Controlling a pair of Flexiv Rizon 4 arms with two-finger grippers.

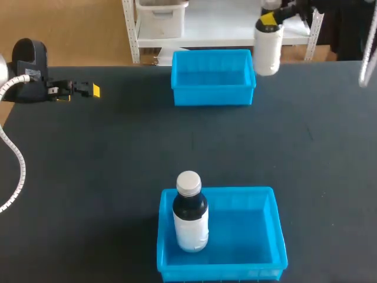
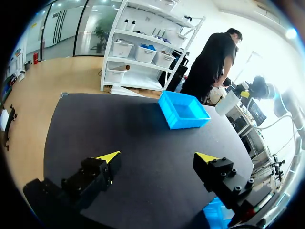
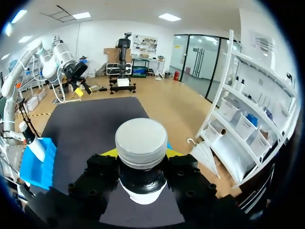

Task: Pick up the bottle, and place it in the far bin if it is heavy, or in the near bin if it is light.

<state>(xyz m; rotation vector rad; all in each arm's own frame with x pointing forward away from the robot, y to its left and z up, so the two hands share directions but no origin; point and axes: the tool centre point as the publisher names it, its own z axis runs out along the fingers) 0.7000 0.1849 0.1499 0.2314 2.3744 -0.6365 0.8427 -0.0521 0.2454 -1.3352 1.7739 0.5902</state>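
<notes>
- My right claw point(image 1: 268, 21) is clamped on a bottle point(image 1: 267, 54), with 1 yellow-tipped finger on each side of the neck, just under the white cap point(image 3: 141, 142).
- The bottle hangs upright in the air, clear of the dark table point(image 1: 88, 177).
- It is at the far right corner of the far bin point(image 1: 212, 95). I cannot tell whether it is over the bin or just beside it.
- The far bin is a blue open tub near the table's far edge.
- The near bin point(image 1: 224, 272) is a matching blue tub at the table's near edge, well apart from the far bin.
- A 2nd bottle point(image 1: 189, 215) stands upright inside the near bin, close to its left wall. It has a white cap, a dark upper part and a white label.
- My left claw point(image 1: 88, 89) is at the table's left side, well apart from both bins.
- Its 2 fingers are spread wide and hold nothing.
</notes>
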